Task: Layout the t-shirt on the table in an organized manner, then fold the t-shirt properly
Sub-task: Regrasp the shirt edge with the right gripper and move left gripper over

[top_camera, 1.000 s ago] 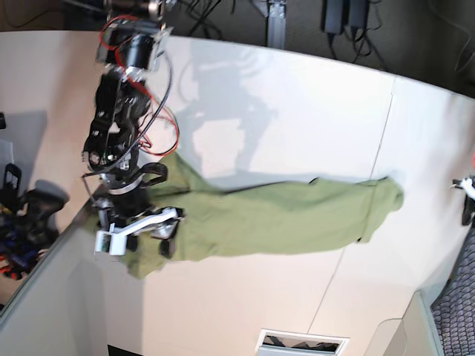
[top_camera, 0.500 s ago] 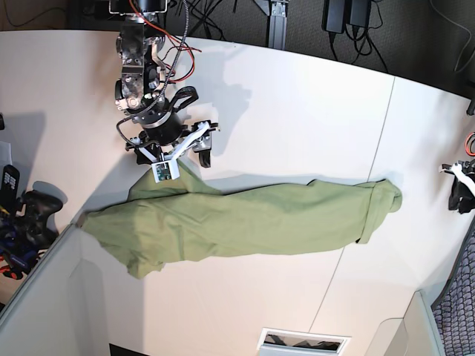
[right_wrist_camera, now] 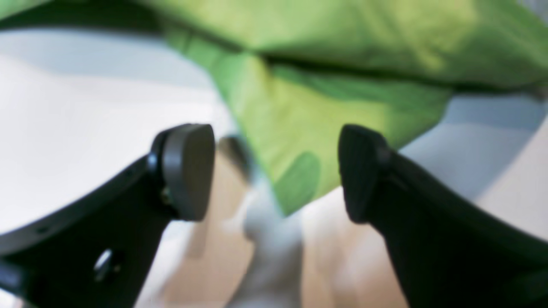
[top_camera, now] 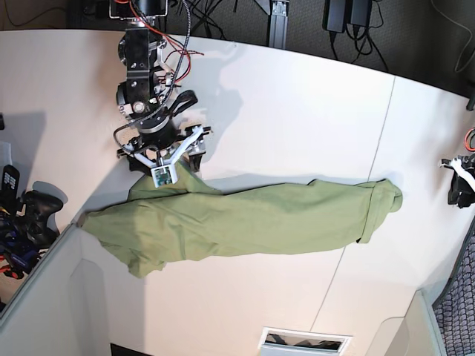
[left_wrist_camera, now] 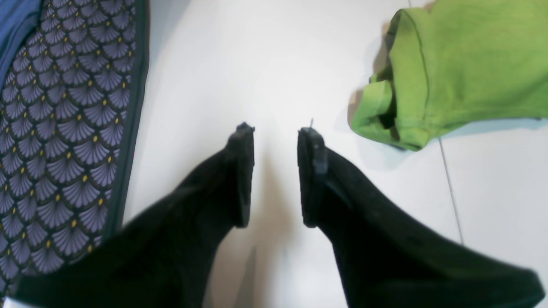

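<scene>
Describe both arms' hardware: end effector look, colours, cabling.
Right arm: black links, exposed red, black and white cables, white bracket at the wrist. Right end effector: black, two smooth rounded pads. Left end effector: two matte black curved fingers with flat inner pads.

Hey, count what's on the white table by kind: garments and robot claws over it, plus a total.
Garments: 1, the t-shirt
Robot claws: 2, the right claw and the left claw
Total: 3, on or over the table

Soft matt cloth t-shirt (top_camera: 245, 219) — smooth, faintly glossy table (top_camera: 297, 104).
</scene>
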Controlling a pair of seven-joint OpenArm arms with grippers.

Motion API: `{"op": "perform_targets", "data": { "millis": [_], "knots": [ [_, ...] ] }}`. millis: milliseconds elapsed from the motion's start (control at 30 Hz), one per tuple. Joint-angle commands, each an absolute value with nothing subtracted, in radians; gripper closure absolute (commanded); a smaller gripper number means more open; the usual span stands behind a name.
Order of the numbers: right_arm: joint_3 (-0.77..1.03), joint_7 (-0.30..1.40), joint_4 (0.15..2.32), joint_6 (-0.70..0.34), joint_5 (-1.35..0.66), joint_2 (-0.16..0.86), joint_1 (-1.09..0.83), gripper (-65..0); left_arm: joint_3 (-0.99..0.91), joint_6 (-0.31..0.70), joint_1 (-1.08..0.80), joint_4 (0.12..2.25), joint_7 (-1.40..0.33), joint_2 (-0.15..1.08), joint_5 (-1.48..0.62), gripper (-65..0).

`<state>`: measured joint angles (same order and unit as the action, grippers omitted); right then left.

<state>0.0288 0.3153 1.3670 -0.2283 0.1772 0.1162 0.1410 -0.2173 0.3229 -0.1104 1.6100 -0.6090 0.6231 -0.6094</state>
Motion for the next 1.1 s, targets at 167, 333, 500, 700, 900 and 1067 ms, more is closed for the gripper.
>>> {"op": "perform_targets", "data": {
  "millis": [167, 333, 500, 700, 900, 1067],
  "knots": [
    [0.032, 0.289, 1.245, -0.22, 0.206, 0.119, 0.22, -44.1, -0.228, 0.337, -0.098, 1.623, -0.605, 0.643, -0.71, -21.5],
    [0.032, 0.288, 1.155, -0.219, 0.228, 0.119, 0.24, -30.3, -0.228, 0.337, -0.101, 1.623, -0.606, 0.606, -0.717, -21.6],
    [0.032, 0.288, 1.169, -0.22, 0.228, 0.119, 0.238, 0.0, -0.228, 0.338, -0.101, 1.623, -0.611, 0.578, -0.718, -21.5],
    [0.032, 0.36, 1.329, -0.22, 0.21, 0.119, 0.238, 0.0, -0.228, 0.364, -0.101, 1.623, -0.619, 0.573, -0.718, -21.5],
    [0.032, 0.454, 1.559, -0.22, 0.068, 0.118, 0.31, 0.0, -0.228, 0.364, -0.101, 1.623, -0.621, 0.574, -0.717, -21.5],
    [0.033, 0.467, 1.62, -0.22, -0.009, 0.116, 0.465, 0.0, -0.228, 0.364, -0.107, 1.623, -0.632, 0.577, -0.679, -21.5]
  ]
}}
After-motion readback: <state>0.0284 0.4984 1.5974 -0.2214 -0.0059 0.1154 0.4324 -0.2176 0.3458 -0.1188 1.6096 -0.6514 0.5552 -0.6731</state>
